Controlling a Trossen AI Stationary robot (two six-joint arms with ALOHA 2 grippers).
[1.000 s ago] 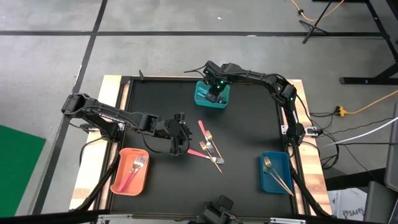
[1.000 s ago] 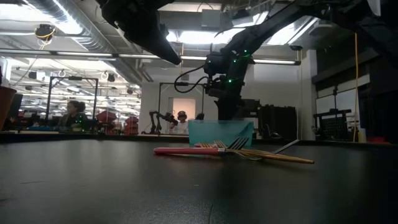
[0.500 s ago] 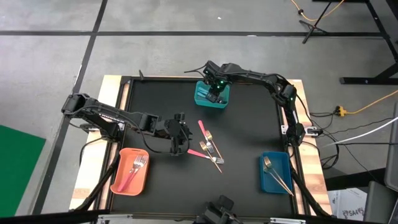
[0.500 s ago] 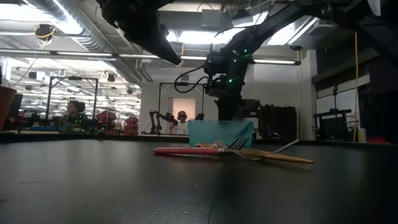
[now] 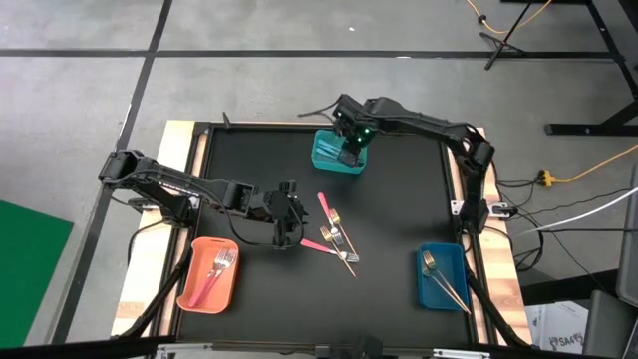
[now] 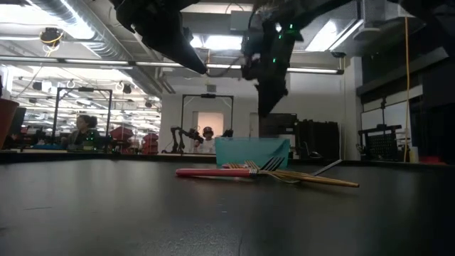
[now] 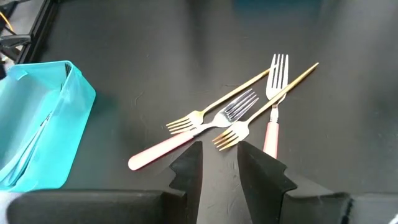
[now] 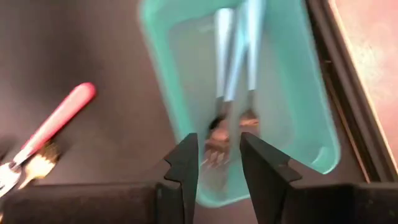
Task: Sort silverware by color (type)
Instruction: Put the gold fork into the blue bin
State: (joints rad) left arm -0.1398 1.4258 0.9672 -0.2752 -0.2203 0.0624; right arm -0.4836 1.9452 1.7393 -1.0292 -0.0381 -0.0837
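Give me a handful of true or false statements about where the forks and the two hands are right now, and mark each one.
1. The right hand hangs above the teal bin. True.
2. The teal bin is empty. False: light-blue-handled forks lie in it.
3. The left hand is shut on a pink fork. False: it is open and empty, near the fork pile.
4. The orange bin holds a pink-handled fork. True.
5. Gold utensils lie in the blue bin. True.

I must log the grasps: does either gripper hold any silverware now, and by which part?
Nothing is held. The right gripper is open above the teal bin; the left gripper is open beside the forks.
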